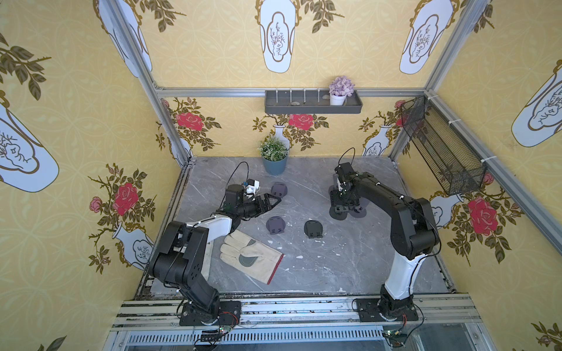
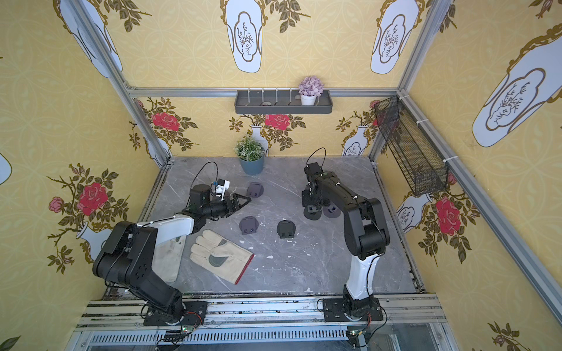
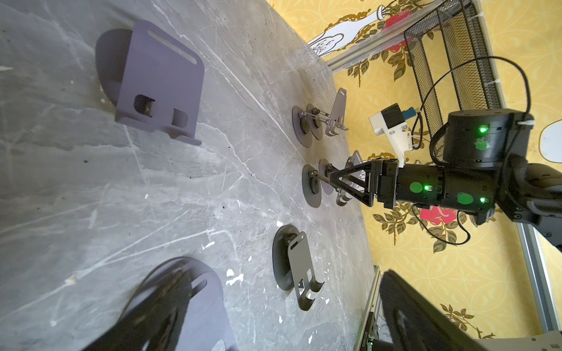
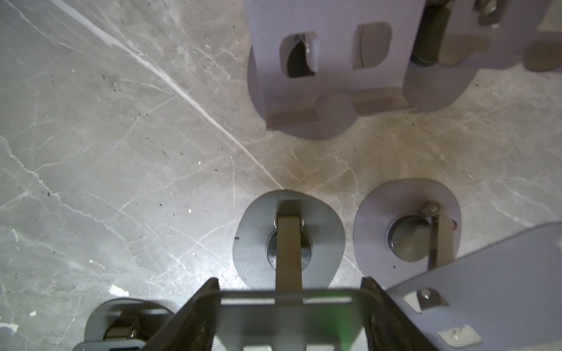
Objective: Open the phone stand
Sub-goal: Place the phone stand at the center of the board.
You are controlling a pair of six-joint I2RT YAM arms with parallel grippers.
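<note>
Right of the blue-potted plant (image 1: 274, 165), the right gripper (image 4: 289, 281) flanks the plate of the dark grey metal phone stand (image 4: 258, 243), pinch unclear; the left gripper (image 1: 273, 202), plant's left, gapes wide.

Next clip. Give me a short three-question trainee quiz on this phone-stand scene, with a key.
1. True or false: the left hand is open and holds nothing.
2. How many phone stands are folded down on the table? A) two B) three C) five
3. Which hand has its fingers on either side of an opened stand?
Key: 1 true. 2 B: one by the left hand, two mid-table. 3 the right hand.
</note>
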